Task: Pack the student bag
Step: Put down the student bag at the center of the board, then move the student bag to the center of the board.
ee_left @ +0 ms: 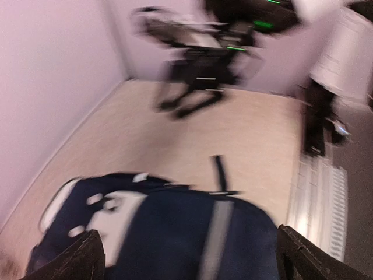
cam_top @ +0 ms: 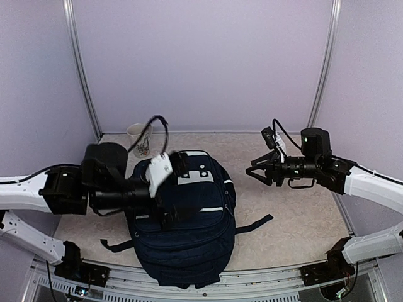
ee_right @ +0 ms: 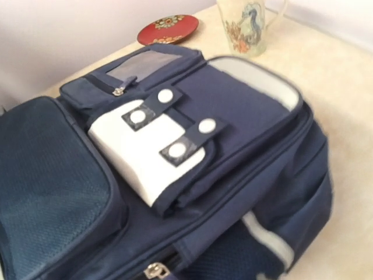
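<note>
Left tool (ee_left: 192, 254) spread wide, beige table (cam_top: 296, 214) (lilac walls (cam_top: 201, 63))

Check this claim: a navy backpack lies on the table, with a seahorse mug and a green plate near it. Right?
No: the plate is red, not green, as the right wrist view shows. The navy backpack, table and seahorse mug are as stated.

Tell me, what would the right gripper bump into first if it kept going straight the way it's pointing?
Probably the student bag. The right gripper points across the table toward it, and the bag fills the wrist view. Nothing else shows in between, though height is hard to judge.
</note>
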